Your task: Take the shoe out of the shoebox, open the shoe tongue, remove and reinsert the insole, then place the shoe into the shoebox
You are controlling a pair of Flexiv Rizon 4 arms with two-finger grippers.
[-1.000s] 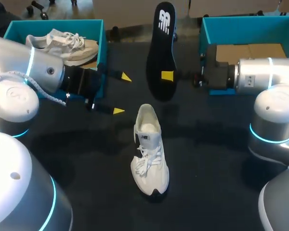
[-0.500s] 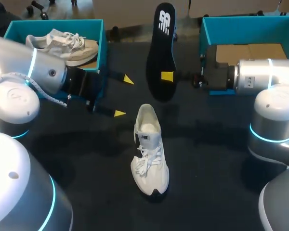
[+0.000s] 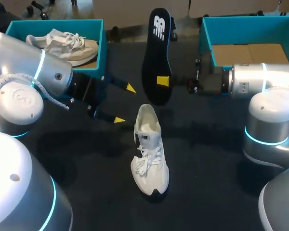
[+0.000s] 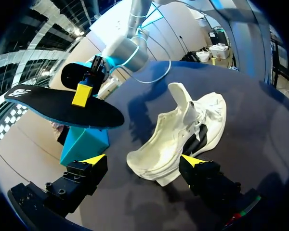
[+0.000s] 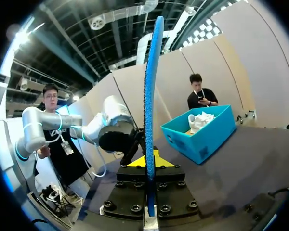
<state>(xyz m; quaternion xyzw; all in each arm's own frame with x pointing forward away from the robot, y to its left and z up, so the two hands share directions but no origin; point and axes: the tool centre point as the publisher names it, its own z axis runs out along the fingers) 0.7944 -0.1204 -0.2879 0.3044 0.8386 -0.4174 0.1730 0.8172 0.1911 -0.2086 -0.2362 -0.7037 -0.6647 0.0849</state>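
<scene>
Right pincer [image 3: 162,81] gripped the insole [image 3: 155,53] aloft near the white shoe [image 3: 149,154] on the counter [image 3: 207,159], so the wide-open left pincer [image 3: 124,103] would do best steadying the heel before toe-first reinsertion.

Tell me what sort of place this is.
Likely a robot test bench for shoe handling: a black table, two teal shoeboxes, a white shoe, and an insole gripped by the right tool.

Behind shoe [image 3: 150,153]: insole [image 3: 156,57], between left shoebox [image 3: 101,44] and right shoebox [image 3: 205,34].
</scene>
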